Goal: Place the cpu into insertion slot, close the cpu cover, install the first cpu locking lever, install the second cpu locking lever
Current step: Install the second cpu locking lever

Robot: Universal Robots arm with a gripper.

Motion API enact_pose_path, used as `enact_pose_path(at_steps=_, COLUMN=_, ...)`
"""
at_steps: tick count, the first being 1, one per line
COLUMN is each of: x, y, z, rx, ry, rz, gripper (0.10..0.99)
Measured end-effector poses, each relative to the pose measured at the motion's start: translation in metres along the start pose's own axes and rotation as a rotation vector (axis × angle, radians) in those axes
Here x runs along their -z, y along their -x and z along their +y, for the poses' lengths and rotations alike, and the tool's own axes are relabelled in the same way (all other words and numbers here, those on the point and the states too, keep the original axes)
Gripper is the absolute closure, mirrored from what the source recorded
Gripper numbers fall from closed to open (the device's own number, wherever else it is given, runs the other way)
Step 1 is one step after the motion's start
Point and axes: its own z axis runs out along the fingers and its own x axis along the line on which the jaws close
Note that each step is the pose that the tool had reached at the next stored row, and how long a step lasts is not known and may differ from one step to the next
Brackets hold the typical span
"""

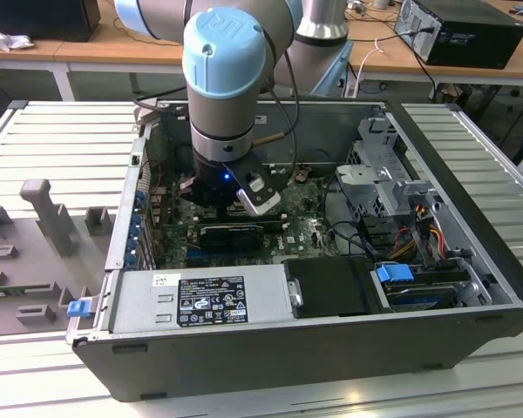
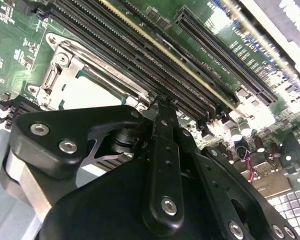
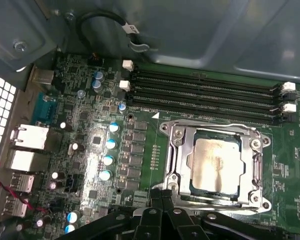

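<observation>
Inside the open computer case (image 1: 322,366): the arm (image 1: 231,78) reaches down, and the jaws (image 3: 162,196) sit low over the green circuit board (image 3: 140,165).
Jaws: the black fingers (image 2: 164,150) look pressed close together, with a thin tip right at the edge of the insertion slot; I see nothing held between them.
Cpu (image 3: 215,165): it lies flat in the insertion slot (image 3: 216,167), just past the tips of the jaws in the first wrist view. Its face is pale and shiny.
Cpu cover (image 3: 182,155): the silvery frame lies down flat around the cpu, and the cpu shows through the square hole in the middle.
Locking levers: thin metal rods run along the sides of the slot; I cannot tell if they are hooked in.
Memory slots (image 3: 205,95): long black rows on the far side of the slot from the jaws, with white clips at the ends.
Power box (image 1: 200,298): a grey box nearer the exterior view than the jaws. It has a black sticker with white print, too small to read.
Table (image 1: 61,131): grey ridged top under the case.
Blue tab (image 1: 394,273): off toward the exterior view's right of the jaws.
</observation>
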Motion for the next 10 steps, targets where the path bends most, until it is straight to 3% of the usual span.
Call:
enact_pose_path(at_steps=7, x=-0.0042, y=-0.0016, z=0.0036, rx=0.0, ry=0.02, rz=-0.0027, gripper=0.98)
enact_pose_path(at_steps=10, x=-0.0044, y=-0.0031, z=0.0037, rx=0.0, ry=0.022, rz=-0.0028, gripper=0.98)
